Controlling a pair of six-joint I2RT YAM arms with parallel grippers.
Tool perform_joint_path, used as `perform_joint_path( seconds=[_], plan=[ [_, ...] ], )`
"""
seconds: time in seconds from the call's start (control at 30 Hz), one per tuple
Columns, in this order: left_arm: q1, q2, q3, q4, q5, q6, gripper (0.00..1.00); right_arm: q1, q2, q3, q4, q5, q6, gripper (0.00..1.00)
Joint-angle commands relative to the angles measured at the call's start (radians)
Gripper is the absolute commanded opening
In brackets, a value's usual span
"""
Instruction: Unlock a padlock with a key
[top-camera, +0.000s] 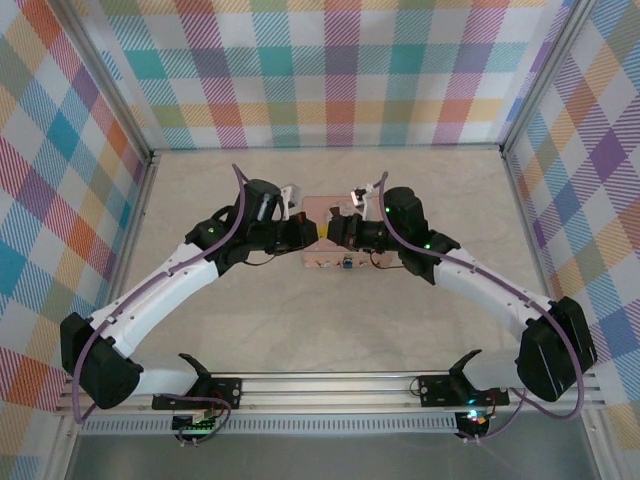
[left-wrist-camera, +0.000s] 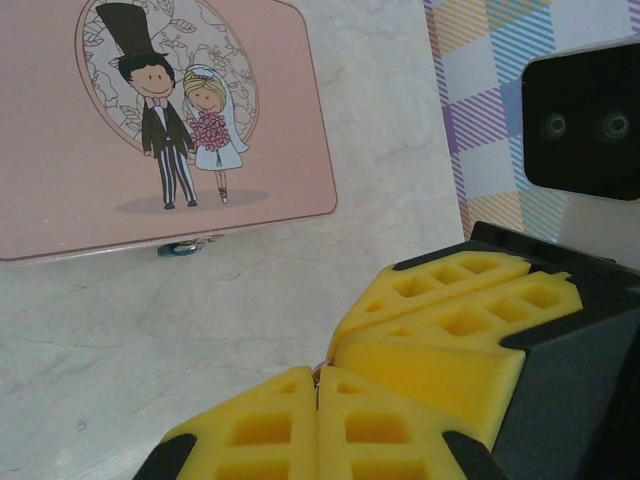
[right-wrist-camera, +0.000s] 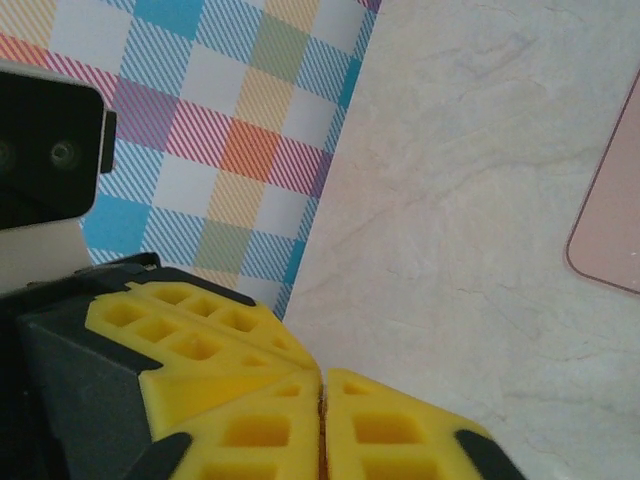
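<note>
Left hand (left-wrist-camera: 318, 405): yellow waffle-pattern fingers pressed fully together, no gap. A thin dark-silvery metal key (left-wrist-camera: 321, 372) shows as a sliver edge-on in the seam at the fingertips, pinched there; too small to make out its shape.

Right hand (right-wrist-camera: 322, 405): also closed tight, fingers flush along the seam. A faint dark line sits in that seam, cannot tell if it is the key.

In the left wrist view the right hand's closed yellow fingers come in from the right, and their tip meets the left fingertips right where the sliver sticks up. In the top view both hands are nose to nose over the near half of the pink rectangular tin (left-wrist-camera: 290, 120), arms angled inward from either side.

The tiny bluish metal padlock (left-wrist-camera: 182, 248) is at the tin's near long edge, tucked against and partly under the lid rim, touching the tin. Its shackle is too small to read. The top view has it at the front side of the tin, just below and right of the two hands, apart from both.

The tin lid carries a cartoon bride and groom in an oval. The tin lies flat on the pale marbled bench (left-wrist-camera: 380, 130), with colourful plaid walls (right-wrist-camera: 200, 120) around the bench.
</note>
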Motion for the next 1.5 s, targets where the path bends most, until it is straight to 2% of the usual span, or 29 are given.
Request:
perform_joint_path(
  seconds=[0.0,0.03,0.07,0.1,0.17,0.23,0.37,0.5,0.6,0.73,0.87,0.93,1.07,1.17,1.3,1.47],
  plan=[
    [-0.016,-0.029,0.014,0.050,-0.008,0.013,0.00,-0.007,0.002,0.032,0.030,-0.041,0.008,0.03],
    [-0.016,-0.037,0.010,0.057,-0.012,0.013,0.00,-0.010,-0.001,0.037,0.026,-0.044,0.008,0.01],
    [-0.016,-0.044,0.008,0.062,-0.020,0.013,0.06,-0.013,-0.005,0.039,0.021,-0.043,0.008,0.00],
    [-0.016,-0.052,0.006,0.063,-0.028,0.013,0.16,-0.016,-0.010,0.046,0.011,-0.046,0.004,0.00],
    [-0.016,-0.071,0.000,0.072,-0.037,0.024,0.25,-0.024,-0.020,0.075,-0.040,-0.045,-0.017,0.00],
    [-0.014,-0.091,-0.011,0.090,-0.039,0.034,0.42,-0.032,-0.028,0.107,-0.095,-0.049,-0.042,0.00],
    [-0.007,-0.129,-0.044,0.161,-0.018,0.059,0.57,-0.051,-0.052,0.190,-0.229,-0.055,-0.104,0.00],
    [0.011,-0.159,-0.089,0.286,0.033,0.067,0.66,-0.064,-0.055,0.324,-0.457,-0.025,-0.200,0.00],
    [0.026,-0.162,-0.122,0.383,0.089,0.062,0.69,-0.068,-0.038,0.456,-0.664,0.024,-0.288,0.00],
    [0.043,-0.149,-0.176,0.544,0.164,0.030,0.80,-0.073,-0.005,0.600,-0.862,0.075,-0.363,0.00],
    [0.061,-0.120,-0.232,0.727,0.225,-0.024,0.82,-0.073,0.027,0.704,-0.975,0.092,-0.403,0.00],
    [0.068,-0.100,-0.261,0.826,0.249,-0.049,0.82,-0.073,0.034,0.733,-1.005,0.092,-0.410,0.00],
    [0.080,-0.030,-0.319,1.171,0.329,-0.177,0.82,-0.073,0.044,0.770,-1.032,0.075,-0.405,0.00],
    [0.080,0.036,-0.312,1.348,0.385,-0.264,0.83,-0.073,0.043,0.774,-1.021,0.053,-0.387,0.00],
    [0.080,0.090,-0.318,1.493,0.409,-0.342,0.83,-0.075,0.043,0.774,-0.997,0.010,-0.358,0.00],
    [0.075,0.125,-0.329,1.621,0.434,-0.419,0.90,-0.081,0.036,0.750,-0.937,-0.051,-0.315,0.00]
  ],
)
